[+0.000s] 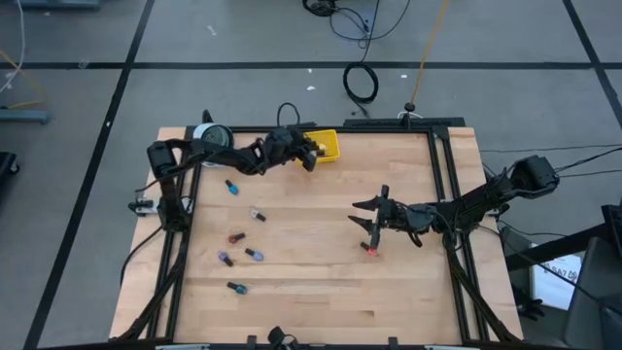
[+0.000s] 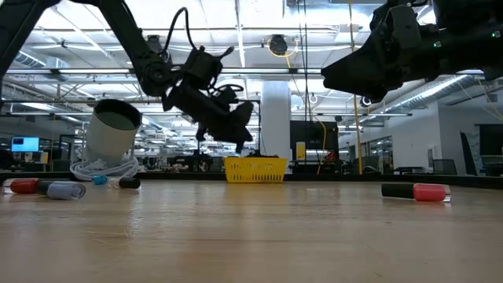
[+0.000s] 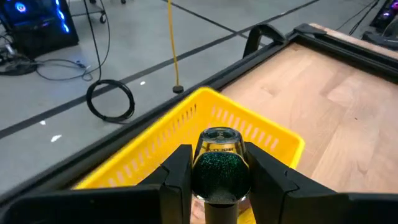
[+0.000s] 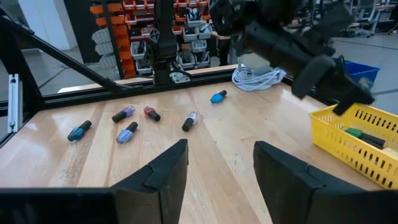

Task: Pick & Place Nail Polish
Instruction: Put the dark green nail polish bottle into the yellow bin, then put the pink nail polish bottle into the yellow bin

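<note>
From overhead, the left pincer [image 1: 309, 156] sits at the edge of the yellow tray [image 1: 327, 145], which stands at the far side of the wooden counter [image 1: 321, 282]. The right pincer [image 1: 370, 223] hangs well away from the tray toward the counter's middle, its fingers spread apart, with a red nail polish bottle [image 1: 369, 249] lying just beside it. Six more bottles lie scattered on the left arm's side, among them a blue bottle [image 1: 231, 187] nearest the tray.

At counter level, the left pincer [image 2: 240, 135] hovers just above the yellow tray [image 2: 255, 169]. A red bottle [image 2: 416, 191] lies on its side, apart from the tray.

Past the left wrist, the left pincer [image 3: 214, 180] is clamped on a green glittery bottle [image 3: 219, 165], right over the tray [image 3: 261, 127].

Past the right wrist, the right pincer [image 4: 217, 171] stands apart and holds nothing; the tray [image 4: 348, 140] holds a green bottle [image 4: 360, 134], and six bottles lie loose farther off.
</note>
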Controlling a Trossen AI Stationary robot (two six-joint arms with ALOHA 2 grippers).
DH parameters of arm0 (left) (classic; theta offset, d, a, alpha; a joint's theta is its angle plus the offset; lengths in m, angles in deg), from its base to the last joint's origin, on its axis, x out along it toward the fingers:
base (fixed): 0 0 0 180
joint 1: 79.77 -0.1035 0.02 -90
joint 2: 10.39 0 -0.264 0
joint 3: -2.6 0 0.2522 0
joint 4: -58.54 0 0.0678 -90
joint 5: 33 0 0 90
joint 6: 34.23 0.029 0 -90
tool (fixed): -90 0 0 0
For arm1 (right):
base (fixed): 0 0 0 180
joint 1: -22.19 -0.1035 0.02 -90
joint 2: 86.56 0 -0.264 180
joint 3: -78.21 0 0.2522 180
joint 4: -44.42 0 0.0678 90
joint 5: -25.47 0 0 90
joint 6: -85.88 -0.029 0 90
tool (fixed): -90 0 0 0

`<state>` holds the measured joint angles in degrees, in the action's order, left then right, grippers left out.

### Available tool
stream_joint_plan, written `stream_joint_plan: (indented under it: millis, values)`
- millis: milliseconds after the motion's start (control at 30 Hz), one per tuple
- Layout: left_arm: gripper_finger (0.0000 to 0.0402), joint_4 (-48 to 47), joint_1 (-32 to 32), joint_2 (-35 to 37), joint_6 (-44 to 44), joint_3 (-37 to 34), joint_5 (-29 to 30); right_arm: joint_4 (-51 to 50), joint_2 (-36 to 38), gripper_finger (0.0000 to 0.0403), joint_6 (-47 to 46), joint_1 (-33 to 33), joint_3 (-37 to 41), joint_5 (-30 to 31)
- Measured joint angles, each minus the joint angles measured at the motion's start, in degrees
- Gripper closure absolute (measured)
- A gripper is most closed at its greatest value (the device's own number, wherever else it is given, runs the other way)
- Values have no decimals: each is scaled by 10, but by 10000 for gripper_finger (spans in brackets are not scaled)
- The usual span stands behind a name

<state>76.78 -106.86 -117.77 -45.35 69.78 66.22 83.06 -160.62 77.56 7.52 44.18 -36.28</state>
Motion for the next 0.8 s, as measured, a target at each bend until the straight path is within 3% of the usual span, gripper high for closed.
stream_joint_plan:
  millis: [367, 800]
  values:
    - [298, 44, -6, -44, -27, 0, 7, 0, 0, 234, 2, 0, 0, 0]
    - [192, 26, -6, -44, -32, 0, 14, 0, 0, 231, 2, 0, 0, 0]
